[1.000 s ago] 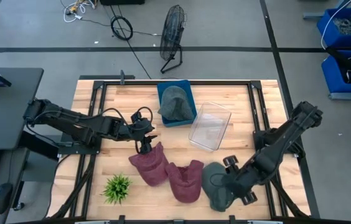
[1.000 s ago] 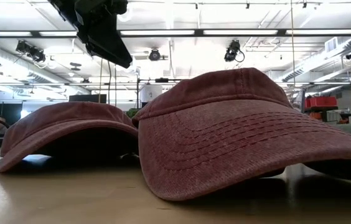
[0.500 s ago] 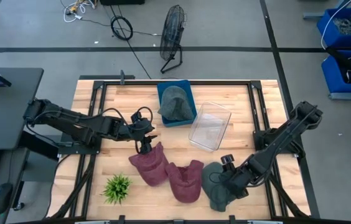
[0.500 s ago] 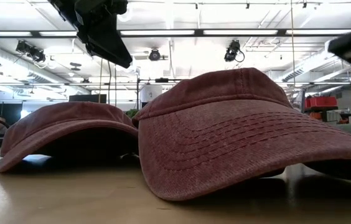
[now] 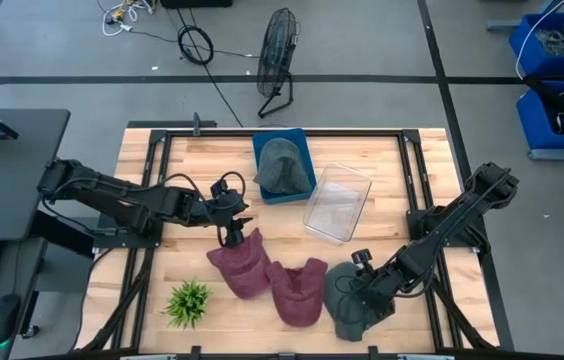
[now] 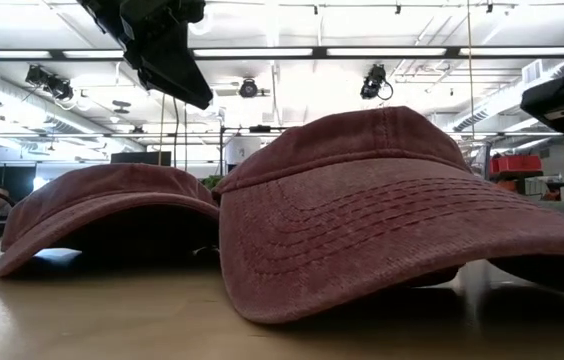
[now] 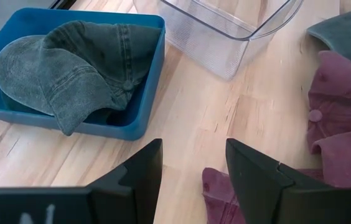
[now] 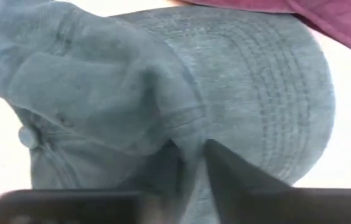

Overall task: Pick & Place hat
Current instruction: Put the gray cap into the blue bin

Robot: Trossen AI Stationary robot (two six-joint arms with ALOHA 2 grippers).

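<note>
A grey-green hat (image 5: 342, 308) lies near the table's front edge, right of two maroon hats (image 5: 240, 264) (image 5: 300, 290) that rest brim-down on the wood. My right gripper (image 5: 355, 290) is down on the grey-green hat (image 8: 256, 81), shut on its cloth. My left gripper (image 5: 230, 233) hangs open just above the far end of the left maroon hat (image 7: 225, 199), touching nothing. Another grey-green hat (image 5: 282, 165) sits in a blue bin (image 5: 304, 150) at the back. My right gripper pinches a raised fold of the grey-green hat's crown (image 8: 185, 134) between its two fingers (image 8: 225, 171), close behind the brim. It comes slanting down from the table's right side. The hat lies on the table, its brim (image 8: 287, 74) flat.
A clear plastic tub (image 5: 338, 203) stands right of the blue bin. A small green plant (image 5: 188, 300) is at the front left. Bare wood lies between the bins and the hats. In the low view the maroon hats (image 6: 382, 220) fill the foreground.
My right gripper has moved mostly downward, coming over the grey-green hat's crown. The near maroon hat's brim has shifted slightly. My left arm has kept still.
</note>
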